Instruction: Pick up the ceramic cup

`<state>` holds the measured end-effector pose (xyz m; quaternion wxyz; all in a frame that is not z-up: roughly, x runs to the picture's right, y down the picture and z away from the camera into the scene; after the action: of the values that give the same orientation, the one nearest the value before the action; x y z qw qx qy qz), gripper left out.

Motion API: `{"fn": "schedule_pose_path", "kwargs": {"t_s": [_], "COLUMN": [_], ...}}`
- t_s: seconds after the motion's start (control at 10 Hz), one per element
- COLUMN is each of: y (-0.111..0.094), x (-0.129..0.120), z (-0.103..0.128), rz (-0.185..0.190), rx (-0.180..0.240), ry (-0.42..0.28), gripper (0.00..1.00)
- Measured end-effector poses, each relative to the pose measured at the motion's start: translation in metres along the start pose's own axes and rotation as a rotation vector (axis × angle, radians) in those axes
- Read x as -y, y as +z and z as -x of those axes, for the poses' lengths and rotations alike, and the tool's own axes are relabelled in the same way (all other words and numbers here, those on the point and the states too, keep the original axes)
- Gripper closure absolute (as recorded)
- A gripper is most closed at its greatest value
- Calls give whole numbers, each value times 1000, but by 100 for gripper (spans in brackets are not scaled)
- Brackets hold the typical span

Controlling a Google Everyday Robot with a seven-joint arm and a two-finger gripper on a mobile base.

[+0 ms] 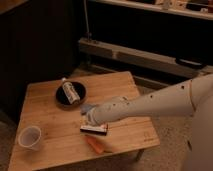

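The ceramic cup (30,137) is small, white and wide-mouthed. It stands upright near the front left corner of the wooden table (115,85). My white arm reaches in from the right across the table. My gripper (88,116) is at its left end, low over the table's middle, well to the right of the cup and apart from it. It seems to hold a white-and-red flat packet (94,129).
A dark round bowl (70,95) with a small bottle lying in it sits at the back left of the table. An orange carrot-like piece (94,144) lies near the front edge. A dark cabinet and a metal rail stand behind the table.
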<state>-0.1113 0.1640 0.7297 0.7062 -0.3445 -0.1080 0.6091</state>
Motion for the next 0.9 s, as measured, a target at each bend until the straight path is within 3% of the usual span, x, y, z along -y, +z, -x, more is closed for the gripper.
{"fn": "schedule_pose_path", "kwargs": {"t_s": [0.9], "y": [-1], "x": [-2], "z": [4], "rz": [6], "rx": [2], "ry": [-4], "gripper": [96]}}
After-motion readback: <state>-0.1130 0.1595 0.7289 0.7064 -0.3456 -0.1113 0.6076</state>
